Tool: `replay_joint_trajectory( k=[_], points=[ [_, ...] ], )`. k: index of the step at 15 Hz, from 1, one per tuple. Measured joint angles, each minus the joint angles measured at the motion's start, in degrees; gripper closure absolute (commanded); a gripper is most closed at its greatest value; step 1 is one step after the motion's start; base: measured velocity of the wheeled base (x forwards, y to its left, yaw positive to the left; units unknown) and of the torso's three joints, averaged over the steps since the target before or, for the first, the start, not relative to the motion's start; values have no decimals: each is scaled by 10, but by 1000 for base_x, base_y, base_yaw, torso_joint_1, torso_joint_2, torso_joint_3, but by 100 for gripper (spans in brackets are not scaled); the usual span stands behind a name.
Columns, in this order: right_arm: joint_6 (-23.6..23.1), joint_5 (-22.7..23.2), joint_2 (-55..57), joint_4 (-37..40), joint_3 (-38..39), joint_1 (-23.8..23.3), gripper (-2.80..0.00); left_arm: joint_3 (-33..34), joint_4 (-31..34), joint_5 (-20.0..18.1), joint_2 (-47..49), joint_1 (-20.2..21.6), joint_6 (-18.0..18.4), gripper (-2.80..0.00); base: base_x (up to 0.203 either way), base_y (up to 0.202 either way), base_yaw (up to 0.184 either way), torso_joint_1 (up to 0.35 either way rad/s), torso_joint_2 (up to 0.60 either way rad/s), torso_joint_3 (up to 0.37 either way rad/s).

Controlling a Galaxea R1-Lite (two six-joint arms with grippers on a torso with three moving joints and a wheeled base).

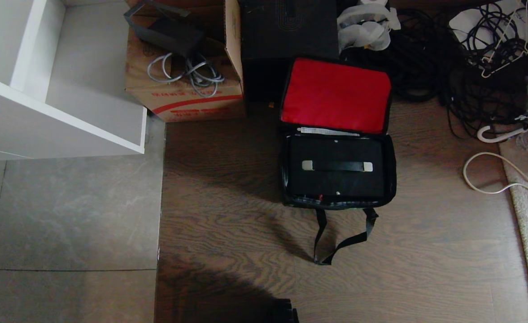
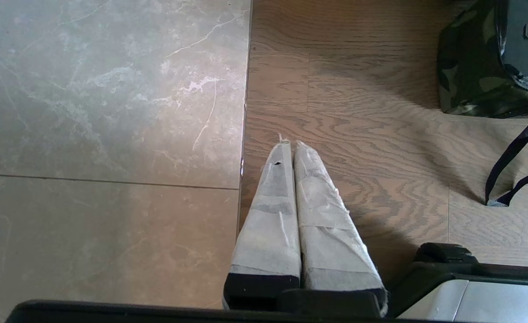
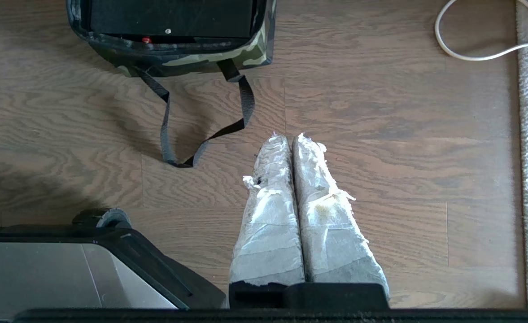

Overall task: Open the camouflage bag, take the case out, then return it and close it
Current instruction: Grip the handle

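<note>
Above the floor, both pincers, left (image 2: 290, 146) and right (image 3: 289, 138), hang closed.

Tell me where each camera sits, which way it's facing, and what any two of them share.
Head view: high up, looking down at the open camouflage bag holding the case; no arms.
Left wrist view: behind the shut left hand, facing the floor.
Right wrist view: behind the shut right hand, facing the floor.
All three share the bag and its strap.
</note>
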Motion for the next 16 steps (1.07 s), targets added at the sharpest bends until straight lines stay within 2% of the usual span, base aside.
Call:
replay_joint_trajectory(
  k=[16],
  points=[
    [0,0,0,0,0,0,0,0,0,0,0,0,0,0,0,0,0,0,0,0]
  ],
)
